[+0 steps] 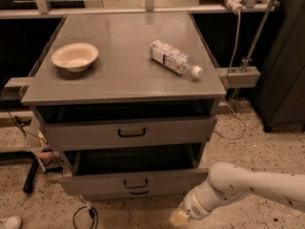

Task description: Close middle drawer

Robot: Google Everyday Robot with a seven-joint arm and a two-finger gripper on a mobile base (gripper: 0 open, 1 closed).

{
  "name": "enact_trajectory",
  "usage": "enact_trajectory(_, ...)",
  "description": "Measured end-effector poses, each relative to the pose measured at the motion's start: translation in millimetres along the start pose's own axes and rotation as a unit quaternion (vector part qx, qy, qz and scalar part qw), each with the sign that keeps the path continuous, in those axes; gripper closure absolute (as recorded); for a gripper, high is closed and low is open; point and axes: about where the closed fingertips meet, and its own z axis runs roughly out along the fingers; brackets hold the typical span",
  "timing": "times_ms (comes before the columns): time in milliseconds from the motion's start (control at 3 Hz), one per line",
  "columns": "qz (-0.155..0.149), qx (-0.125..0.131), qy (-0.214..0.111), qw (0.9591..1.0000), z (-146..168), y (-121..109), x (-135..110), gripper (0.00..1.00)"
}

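The middle drawer (95, 184) is pulled out of the grey cabinet, and its low flat front carries a small black loop handle (136, 182). Its dark shallow tray shows behind the front. My gripper (180, 218) is at the bottom edge of the view, below and to the left of the drawer's right front corner. It sits at the end of my white arm (238, 187), which comes in from the right. The gripper is apart from the drawer front and holds nothing that I can see.
The taller top drawer (71, 135) with a wider black handle stands slightly out. The third drawer's handle (139, 192) peeks out below. A beige bowl (75, 57) and a lying plastic bottle (174, 58) rest on the cabinet top. Cables lie on the floor at the left (83, 213).
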Motion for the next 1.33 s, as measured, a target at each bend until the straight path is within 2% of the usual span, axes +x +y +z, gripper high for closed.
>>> enact_trajectory(333, -0.006, 0.012, -0.004, 0.9999, 2, -19, -13, 1.0)
enact_trajectory(1000, -0.035, 0.051, -0.014, 0.998, 6, -79, -61, 1.0)
enact_trajectory(1333, -0.046, 0.065, -0.019, 0.9966, 5, -99, -81, 1.0)
